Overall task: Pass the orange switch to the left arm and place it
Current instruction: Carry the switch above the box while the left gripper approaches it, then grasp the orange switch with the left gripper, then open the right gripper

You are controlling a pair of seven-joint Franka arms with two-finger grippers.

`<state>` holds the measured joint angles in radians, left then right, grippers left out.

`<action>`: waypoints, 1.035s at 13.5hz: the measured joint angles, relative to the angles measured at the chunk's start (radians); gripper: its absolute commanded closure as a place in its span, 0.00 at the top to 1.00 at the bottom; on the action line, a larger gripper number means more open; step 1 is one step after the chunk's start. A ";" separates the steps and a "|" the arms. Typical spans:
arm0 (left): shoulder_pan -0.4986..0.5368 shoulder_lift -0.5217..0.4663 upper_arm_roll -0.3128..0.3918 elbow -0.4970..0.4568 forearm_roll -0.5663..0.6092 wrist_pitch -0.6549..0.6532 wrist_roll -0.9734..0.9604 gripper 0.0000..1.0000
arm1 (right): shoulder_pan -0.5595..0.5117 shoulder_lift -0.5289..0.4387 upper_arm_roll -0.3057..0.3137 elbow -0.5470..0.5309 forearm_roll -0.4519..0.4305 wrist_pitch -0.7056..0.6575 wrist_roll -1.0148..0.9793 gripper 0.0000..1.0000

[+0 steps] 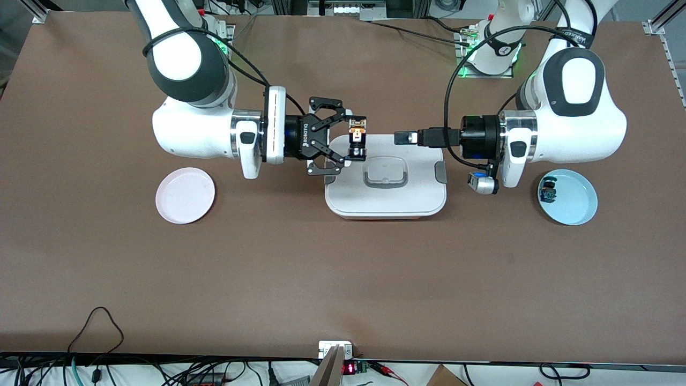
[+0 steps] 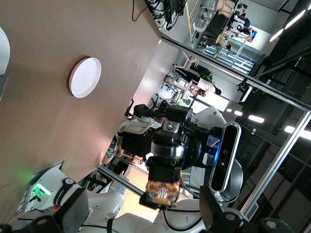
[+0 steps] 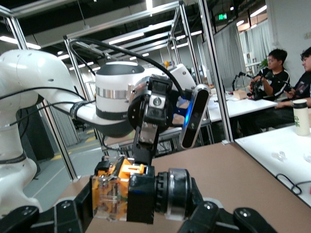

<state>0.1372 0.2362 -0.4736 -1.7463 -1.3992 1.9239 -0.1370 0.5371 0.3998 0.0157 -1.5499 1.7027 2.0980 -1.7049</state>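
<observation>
My right gripper (image 1: pixel 356 137) is shut on the orange switch (image 1: pixel 357 139) and holds it in the air over the corner of the white box (image 1: pixel 412 199) toward the right arm's end. In the right wrist view the switch (image 3: pixel 119 194) sits between my right gripper's fingers (image 3: pixel 141 206), orange-tan body and black round end showing. My left gripper (image 1: pixel 404 138) is open and empty over the box, a short gap from the switch and facing it. In the left wrist view the switch (image 2: pixel 163 191) shows ahead of my left gripper (image 2: pixel 146 218), outside its spread fingers.
A pink plate (image 1: pixel 185 194) lies toward the right arm's end and also shows in the left wrist view (image 2: pixel 85 76). A blue plate (image 1: pixel 576 206) toward the left arm's end holds a blue-bodied switch (image 1: pixel 547 191). Bare brown table lies nearer the front camera.
</observation>
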 measured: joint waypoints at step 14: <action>-0.062 0.000 0.000 -0.003 -0.039 0.080 0.001 0.65 | 0.104 0.018 -0.042 0.015 0.045 0.091 -0.011 0.00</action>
<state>0.0751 0.2362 -0.4736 -1.7498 -1.4382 2.0036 -0.1362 0.6411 0.4174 -0.0267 -1.5350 1.7474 2.1894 -1.7155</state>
